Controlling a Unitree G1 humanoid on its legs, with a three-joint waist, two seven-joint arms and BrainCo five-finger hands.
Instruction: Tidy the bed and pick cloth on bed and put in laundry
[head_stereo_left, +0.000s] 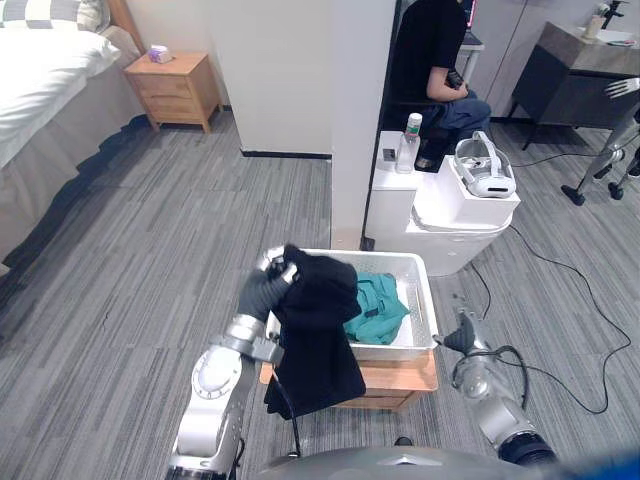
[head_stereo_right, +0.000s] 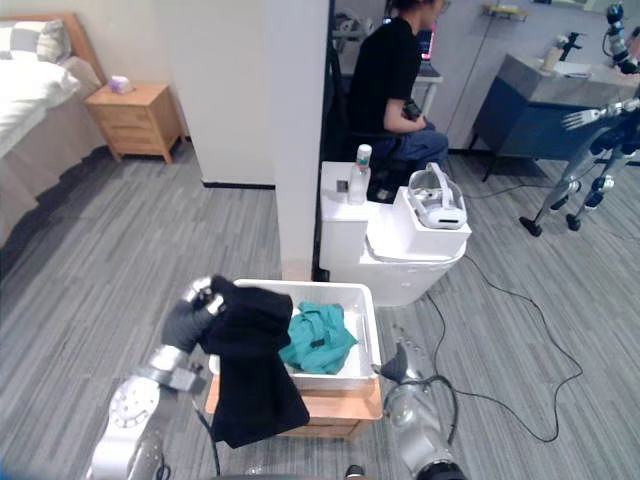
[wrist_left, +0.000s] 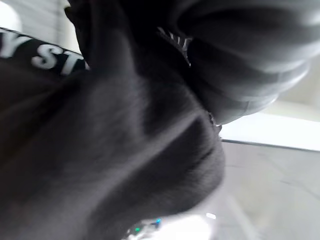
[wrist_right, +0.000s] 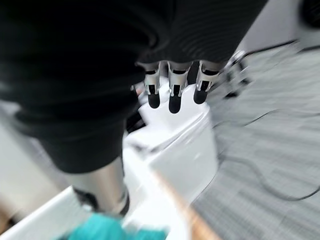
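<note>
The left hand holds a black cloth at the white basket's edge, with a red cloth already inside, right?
No: a teal cloth, not a red one, lies inside the white basket, as the left eye view shows. The left hand holds the black cloth at its edge.

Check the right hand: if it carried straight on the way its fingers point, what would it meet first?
Probably the white unit ahead: the right hand has straight fingers aimed at it. Depth is unclear. The left hand grips the black garment.
</note>
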